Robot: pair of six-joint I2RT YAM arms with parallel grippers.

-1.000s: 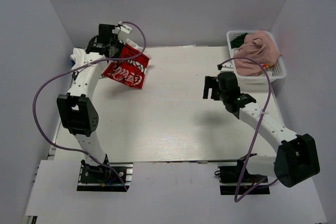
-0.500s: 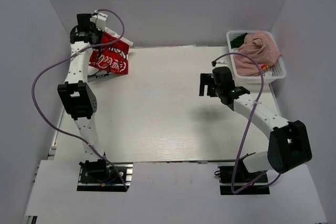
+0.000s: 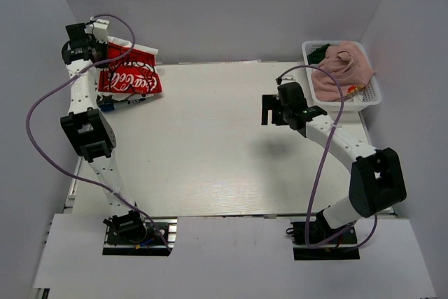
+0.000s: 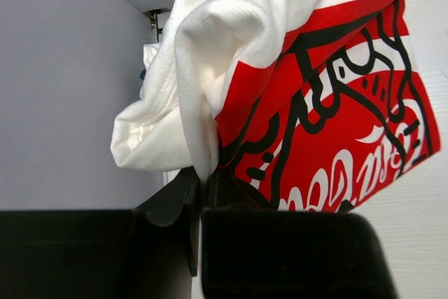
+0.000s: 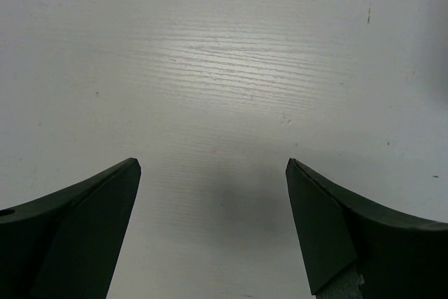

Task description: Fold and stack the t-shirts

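Top external view, starting at the far left corner: the left claw is raised above the counter and pinches a bunched white edge of the Coca-Cola shirt. The shirt's red printed panel hangs below and to the right of the claw. The left wrist view confirms the grip, with the fingers pressed together on a thick fold of white cloth and the print draping past them. Holding it by that gathered edge lets the shirt hang compact, which I judge suits setting it down on a stack in this corner. Just under the hanging shirt there seems to be a pale folded shirt on the counter, though it is mostly hidden and I cannot be sure what it is. The middle of the counter carries nothing of the task. Further right, the right claw hovers over bare counter with its fingers spread wide and holding nothing, so it is likely free to fetch the next garment. At the far right corner a white basket holds a crumpled pink shirt with a dark green shirt tucked behind it. Neither is folded yet, so much of the job remains.
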